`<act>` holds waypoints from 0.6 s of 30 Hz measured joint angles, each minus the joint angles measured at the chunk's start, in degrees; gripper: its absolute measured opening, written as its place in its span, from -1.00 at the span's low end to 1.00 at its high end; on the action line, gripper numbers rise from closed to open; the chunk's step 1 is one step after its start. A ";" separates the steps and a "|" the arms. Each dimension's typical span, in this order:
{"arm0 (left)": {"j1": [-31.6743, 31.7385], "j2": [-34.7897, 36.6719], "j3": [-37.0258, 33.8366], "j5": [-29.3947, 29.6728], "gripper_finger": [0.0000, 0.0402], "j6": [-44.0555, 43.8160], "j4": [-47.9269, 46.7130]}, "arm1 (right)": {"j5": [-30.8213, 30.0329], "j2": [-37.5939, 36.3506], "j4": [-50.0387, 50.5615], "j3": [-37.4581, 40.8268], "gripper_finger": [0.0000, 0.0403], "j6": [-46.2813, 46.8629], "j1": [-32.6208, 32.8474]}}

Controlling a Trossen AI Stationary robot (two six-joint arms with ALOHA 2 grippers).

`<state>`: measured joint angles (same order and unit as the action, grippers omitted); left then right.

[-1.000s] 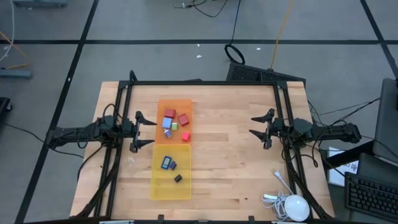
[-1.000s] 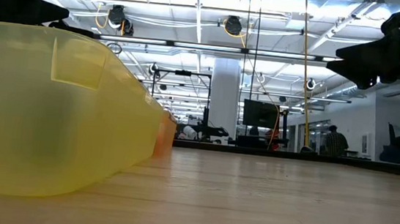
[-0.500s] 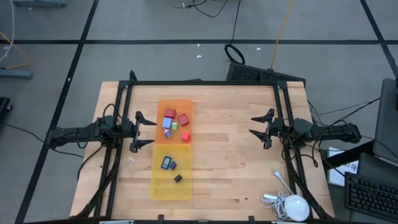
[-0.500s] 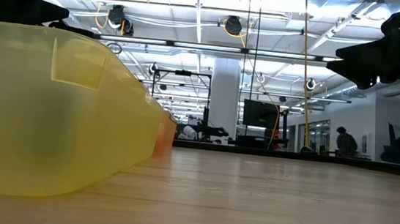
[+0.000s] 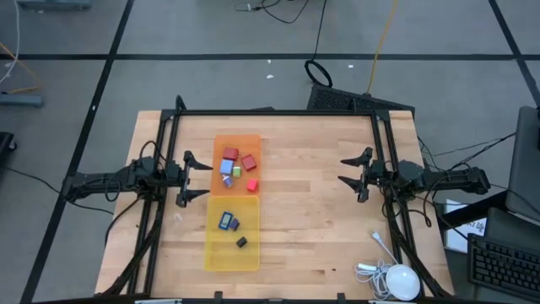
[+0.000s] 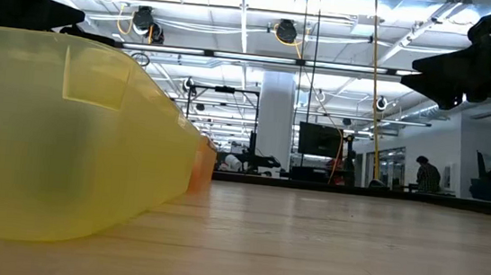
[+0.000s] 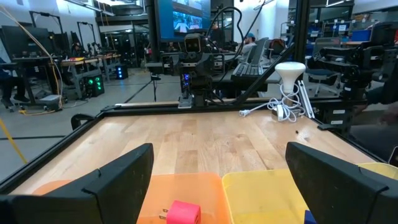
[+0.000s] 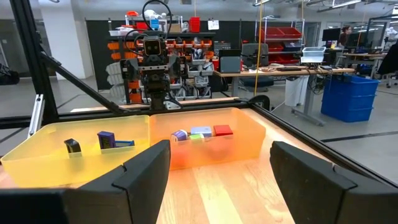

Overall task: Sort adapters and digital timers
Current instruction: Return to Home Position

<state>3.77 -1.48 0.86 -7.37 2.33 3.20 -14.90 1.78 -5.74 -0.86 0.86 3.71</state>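
Several adapters, red, light blue and green blocks, lie in the orange tray toward the table's far side. A dark blue digital timer and a small black one lie in the yellow tray just nearer. My left gripper hovers open at the trays' left side, pointing level toward them. My right gripper hovers open well to their right, also level. The right wrist view shows the timers and adapters through the tray walls. Nothing sits between either pair of fingers.
A white round device with a cable lies at the table's near right corner. A black frame runs along the far and side edges. Bare wood lies between the trays and my right gripper. People stand far behind the table.
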 joint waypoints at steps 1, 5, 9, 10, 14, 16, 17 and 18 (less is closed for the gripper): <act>0.00 0.00 0.00 0.00 0.82 0.00 0.00 | 0.00 0.00 -0.02 0.00 0.31 0.00 0.00; 0.00 0.00 0.00 0.00 0.82 0.00 0.00 | 0.00 0.00 -0.02 0.00 0.31 0.00 0.00; -0.01 0.00 0.01 0.00 0.82 0.00 0.00 | 0.00 0.00 -0.02 0.00 0.31 -0.01 0.00; 0.00 -0.02 0.01 0.01 0.82 0.00 0.00 | 0.00 0.02 -0.01 0.00 0.31 -0.01 0.02; 0.00 0.00 0.02 0.02 0.82 0.00 0.00 | 0.00 0.00 -0.02 0.00 0.31 0.00 0.00; 0.00 -0.01 0.02 0.00 0.82 0.00 0.00 | 0.00 0.00 -0.02 0.00 0.31 0.00 0.02; -0.01 0.00 0.02 0.00 0.82 0.00 0.00 | 0.00 0.00 -0.02 0.00 0.31 -0.01 0.02; 0.00 0.00 0.02 0.00 0.82 0.00 0.00 | 0.01 0.02 -0.02 0.00 0.31 -0.01 0.00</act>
<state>3.77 -1.48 0.89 -7.38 2.33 3.20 -14.89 1.80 -5.76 -0.86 0.85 3.71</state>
